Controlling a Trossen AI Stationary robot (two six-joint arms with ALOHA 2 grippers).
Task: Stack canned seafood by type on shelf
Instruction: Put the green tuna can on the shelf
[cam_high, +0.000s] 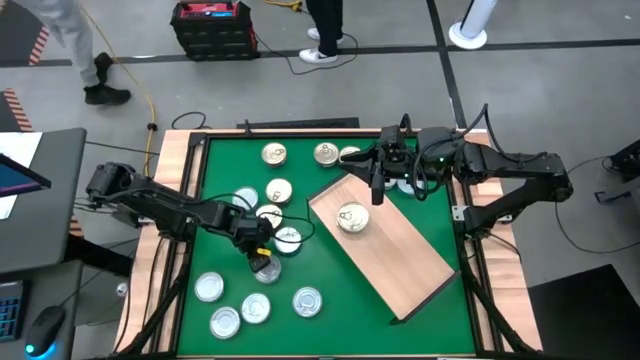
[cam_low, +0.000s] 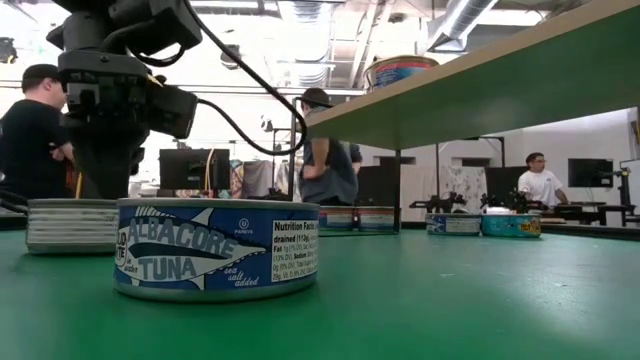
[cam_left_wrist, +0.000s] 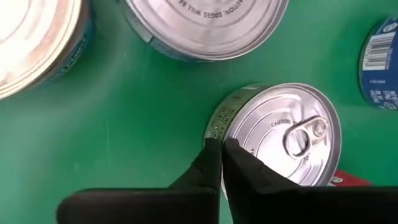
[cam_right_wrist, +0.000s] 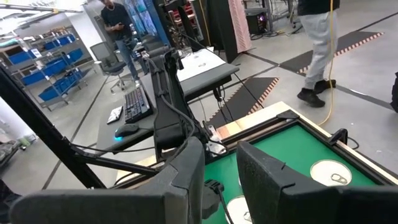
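From the high view I count about thirteen tins on the green mat (cam_high: 330, 270): four in the near-left cluster, several bunched by the left gripper (cam_high: 262, 255), two or three along the far edge, plus one tin (cam_high: 351, 217) sitting on the shelf (cam_high: 400, 255). The shelf lies diagonally, its long axis running from far-left to near-right. The left gripper is down over a tin (cam_high: 266, 268) near mat centre-left; the right gripper (cam_high: 377, 190) hangs above the shelf's far corner. In the low view the nearest can (cam_low: 216, 249) stands flat, blue label reading "ALBACORE TUNA", "in water", "sea salt added", with a "Nutrition Facts" panel; a ribbed silver tin (cam_low: 72, 226) sits just beside it, and more tins are far back. In the left wrist view my gripper (cam_left_wrist: 222, 152) is clenched, fingertips together touching the rim of a pull-tab tin (cam_left_wrist: 280, 134) stamped "CAUTION"; it grasps nothing. Another lid (cam_left_wrist: 208, 25) reads "EDGES WILL B…". In the right wrist view the fingers (cam_right_wrist: 186, 171) stand slightly apart, nothing between them, with tins on the mat beyond.
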